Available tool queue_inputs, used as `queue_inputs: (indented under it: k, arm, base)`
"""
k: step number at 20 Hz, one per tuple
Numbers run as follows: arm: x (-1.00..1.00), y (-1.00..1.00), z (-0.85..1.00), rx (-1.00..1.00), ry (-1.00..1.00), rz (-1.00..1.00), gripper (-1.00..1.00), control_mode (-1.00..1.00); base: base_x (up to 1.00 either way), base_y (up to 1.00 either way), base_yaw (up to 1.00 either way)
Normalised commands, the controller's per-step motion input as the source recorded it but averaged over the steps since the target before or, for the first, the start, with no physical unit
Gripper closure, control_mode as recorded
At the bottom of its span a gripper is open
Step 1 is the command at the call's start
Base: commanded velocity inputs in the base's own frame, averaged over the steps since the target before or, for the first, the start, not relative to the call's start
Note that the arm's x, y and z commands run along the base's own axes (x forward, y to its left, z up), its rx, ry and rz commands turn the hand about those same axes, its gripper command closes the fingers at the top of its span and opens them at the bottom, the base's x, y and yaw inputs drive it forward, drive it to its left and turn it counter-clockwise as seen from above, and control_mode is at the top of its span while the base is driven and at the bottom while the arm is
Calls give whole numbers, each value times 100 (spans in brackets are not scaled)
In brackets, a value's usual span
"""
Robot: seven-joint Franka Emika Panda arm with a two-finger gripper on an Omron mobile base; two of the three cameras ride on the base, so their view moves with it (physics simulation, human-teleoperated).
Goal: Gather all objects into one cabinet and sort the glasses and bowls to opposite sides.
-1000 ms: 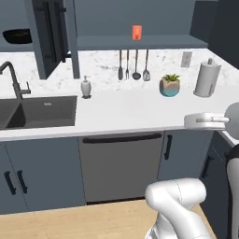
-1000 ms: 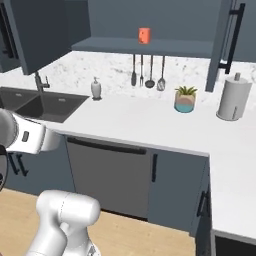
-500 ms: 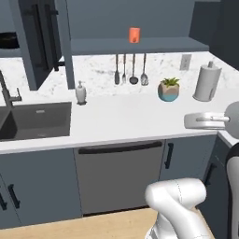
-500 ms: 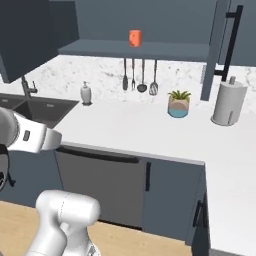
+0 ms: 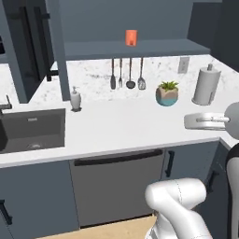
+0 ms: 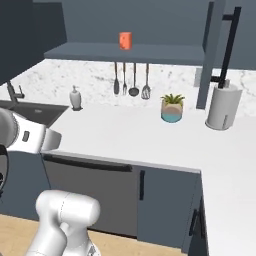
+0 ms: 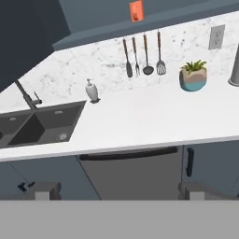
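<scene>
At nine o'clock in the left base view, the cabinet (image 5: 32, 46) hangs with its door swung out, its top and left side cut off by the frame edge; whatever sits inside cannot be made out. Below it the sink (image 5: 30, 130) runs off the left edge. The soap dispenser (image 5: 75, 99) stands on the counter (image 5: 121, 128) just right of the sink. At twelve o'clock the orange cup (image 5: 131, 38) stands upright on the open shelf (image 5: 135, 47), above the hanging utensils (image 5: 126, 74). Toward three o'clock come a potted plant (image 5: 167, 93) and a paper towel roll (image 5: 206, 85). In the hand view the gripper (image 7: 116, 191) is spread wide and empty, its fingertips (image 7: 43, 190) barely rising above the lower edge.
</scene>
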Motion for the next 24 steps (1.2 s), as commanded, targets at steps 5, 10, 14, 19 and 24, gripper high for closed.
queue_inputs:
  k: [5,10,14,19,24]
  arm:
    - [0,0,0,0,0,0,-100,100]
    - [0,0,0,0,0,0,-100,100]
    - [0,0,0,0,0,0,-100,100]
    - [0,0,0,0,0,0,-100,100]
    - [0,0,0,0,0,0,-100,100]
  base:
    - [55,0,0]
    - [39,0,0]
    - [31,0,0]
    - [31,0,1]
    - [24,0,1]
